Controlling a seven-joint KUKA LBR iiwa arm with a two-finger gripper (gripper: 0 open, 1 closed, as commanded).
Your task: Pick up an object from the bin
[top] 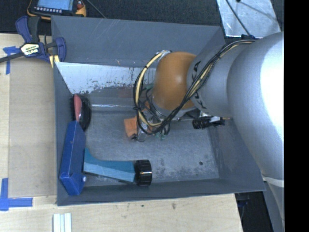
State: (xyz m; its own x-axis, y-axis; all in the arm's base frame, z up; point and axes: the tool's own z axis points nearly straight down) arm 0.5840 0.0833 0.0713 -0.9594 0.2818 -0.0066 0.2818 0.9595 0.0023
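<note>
The gripper (140, 135) is down near the middle of the bin (193, 161), with a small orange block (129, 126) touching or just beside it at its 9 o'clock. I judge this to be the grasping step. Whether the gripper is spread or closed I cannot tell, as the wrist's orange cover (171, 81) hides it. Next it needs a firm close on the block, then a straight lift. The arm (241, 81) reaches in from 3 o'clock, wrist pointing steeply down. A blue tool (72, 158) lies well apart at 8 o'clock.
</note>
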